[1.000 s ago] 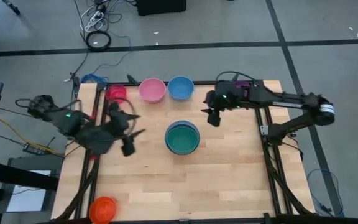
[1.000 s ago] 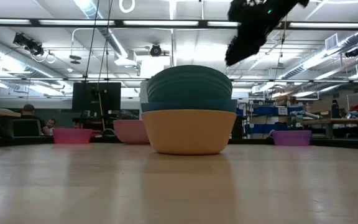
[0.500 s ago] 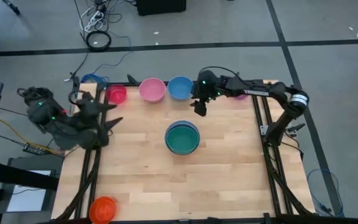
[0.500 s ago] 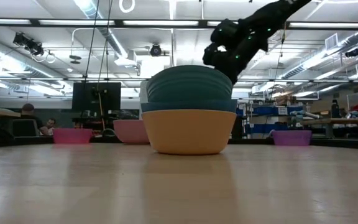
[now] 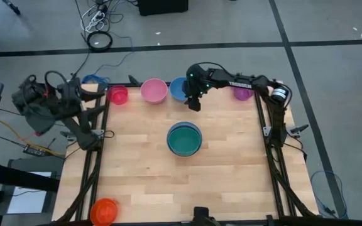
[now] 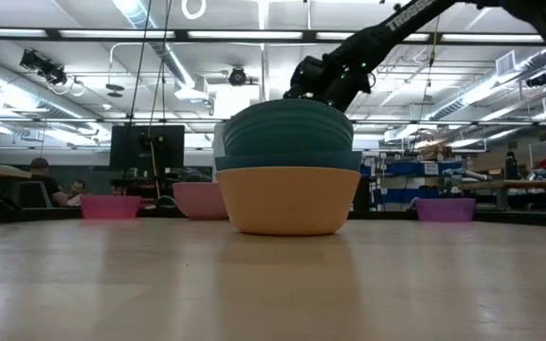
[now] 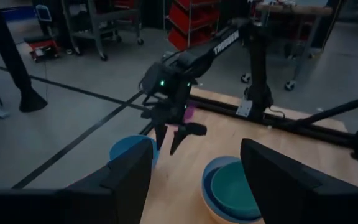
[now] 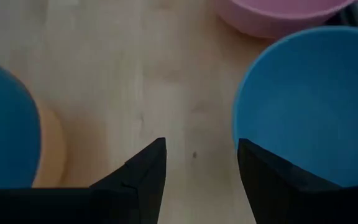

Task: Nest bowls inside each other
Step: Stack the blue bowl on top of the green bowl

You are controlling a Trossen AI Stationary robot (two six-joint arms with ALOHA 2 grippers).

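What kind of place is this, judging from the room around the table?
Probably a robotics lab or workshop: a butcher-block table on a metal frame, exposed ceiling ducts and strip lights, red storage bins on wheeled racks, and people seated at monitors in the background.

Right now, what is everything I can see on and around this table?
Nested stack: one, dark green bowl inside a blue bowl, set in a pale orange-tan bowl per the low view; table centre.
Light blue bowl: one, far edge, partly under the right gripper.
Pink bowl: one, far edge, beside the light blue bowl.
Magenta bowl: one, far left corner.
Purple bowl: one, far edge, right side.
Orange bowl: one, near left corner.
Table: one, light wood.
Cables: several, on the floor beyond the table.
Right gripper: open, above the table beside the light blue bowl.
Left gripper: open, drawn back off the table's left edge.
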